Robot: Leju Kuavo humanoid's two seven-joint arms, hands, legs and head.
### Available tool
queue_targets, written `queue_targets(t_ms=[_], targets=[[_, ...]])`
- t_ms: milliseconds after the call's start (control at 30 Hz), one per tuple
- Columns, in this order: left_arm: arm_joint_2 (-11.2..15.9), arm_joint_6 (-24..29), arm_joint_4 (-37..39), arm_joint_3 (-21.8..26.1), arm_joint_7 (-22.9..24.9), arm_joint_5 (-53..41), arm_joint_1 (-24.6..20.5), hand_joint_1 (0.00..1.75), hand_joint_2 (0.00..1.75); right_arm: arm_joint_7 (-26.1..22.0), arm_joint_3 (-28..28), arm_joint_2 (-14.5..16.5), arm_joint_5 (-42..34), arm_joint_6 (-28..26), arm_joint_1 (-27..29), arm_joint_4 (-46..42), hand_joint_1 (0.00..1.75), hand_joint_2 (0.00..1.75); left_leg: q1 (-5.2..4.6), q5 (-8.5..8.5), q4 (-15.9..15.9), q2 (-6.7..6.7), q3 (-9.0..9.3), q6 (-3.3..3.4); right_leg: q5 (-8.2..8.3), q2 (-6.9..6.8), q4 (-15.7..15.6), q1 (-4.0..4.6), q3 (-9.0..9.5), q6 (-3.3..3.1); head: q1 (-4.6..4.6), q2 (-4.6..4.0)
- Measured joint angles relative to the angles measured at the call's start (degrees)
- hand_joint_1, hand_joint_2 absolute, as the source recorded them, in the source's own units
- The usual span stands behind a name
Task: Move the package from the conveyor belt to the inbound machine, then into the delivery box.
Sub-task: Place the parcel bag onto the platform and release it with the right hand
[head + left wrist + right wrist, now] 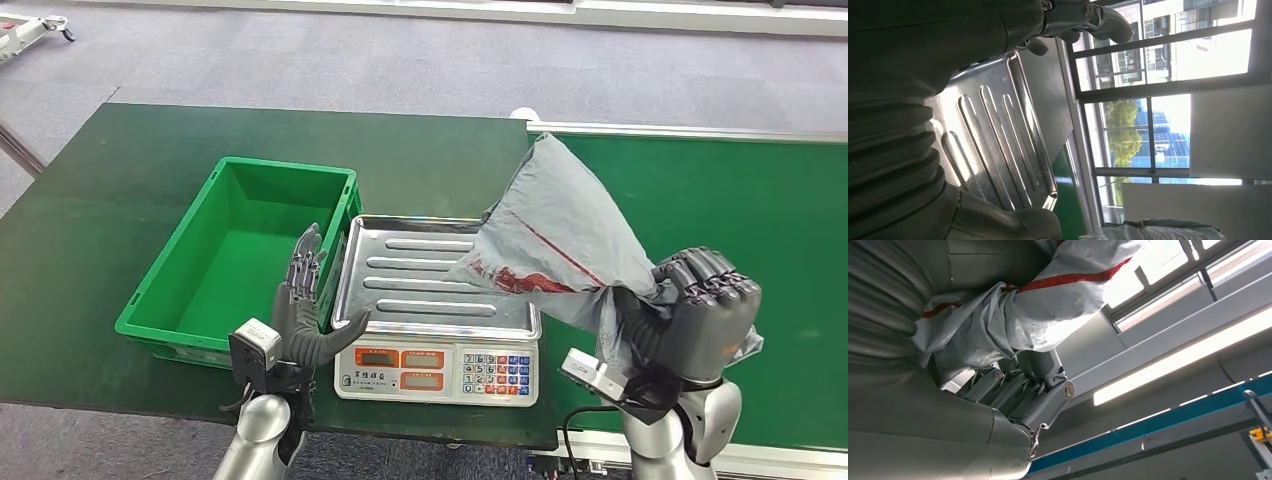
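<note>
- My right hand: fingers clamped on the grey package, held raised at the scale's right edge.
- My left hand: fingers spread, holding nothing, between scale and green crate.
- Beyond: green conveyor belt.

- One grey package, lifted over the right edge of the scale.
- One scale, with one steel pan.
- One green box, just left of the scale.
- Two robot hands flanking the scale: left hand, right hand.
</note>
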Motion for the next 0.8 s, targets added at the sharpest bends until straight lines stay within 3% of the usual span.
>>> queue_targets(t_ms=[133,267,433,567,800], targets=[[-0.02,0.68,0.81,-1.21,0.0,0.95,-1.37,0.0,1.75,2.12,2.05,-0.02,1.9,0.52,-7.91,7.65,1.75,1.75,0.0,0.05,-0.01,0.29,0.0,-0.02,0.15,0.16,0.01,0.0,-0.06,-0.07,0.01,0.0],[-0.1,1.34,2.04,-2.97,0.01,2.4,-3.05,0.0,1.75,10.76,7.52,-0.17,4.27,3.7,-21.44,25.15,1.75,1.75,0.0,0.32,0.0,0.41,-0.02,0.0,0.44,0.29,0.01,0.0,-0.17,-0.06,0.0,0.0],[-0.11,1.37,3.33,-4.44,0.02,3.24,-3.96,0.0,1.75,13.29,16.7,1.43,3.87,14.38,-33.5,47.18,1.75,1.75,0.03,0.49,0.0,0.26,-0.08,-0.06,0.53,0.19,0.03,0.1,-0.18,-0.11,-0.01,0.0],[-0.11,1.08,3.98,-5.05,0.01,3.3,-4.5,0.0,1.75,14.39,23.35,3.9,2.2,23.91,-37.29,56.6,1.75,1.75,0.05,0.49,-0.01,0.21,-0.15,-0.09,0.49,0.19,0.04,0.14,-0.29,-0.18,-0.02,0.0],[-0.13,0.94,4.89,-5.31,0.0,3.25,-5.07,0.0,1.75,15.57,28.66,5.42,0.79,26.67,-39.27,61.67,1.75,1.75,0.1,0.42,0.0,0.23,-0.18,-0.11,0.44,0.19,0.03,0.11,-0.31,-0.17,-0.01,0.0]])
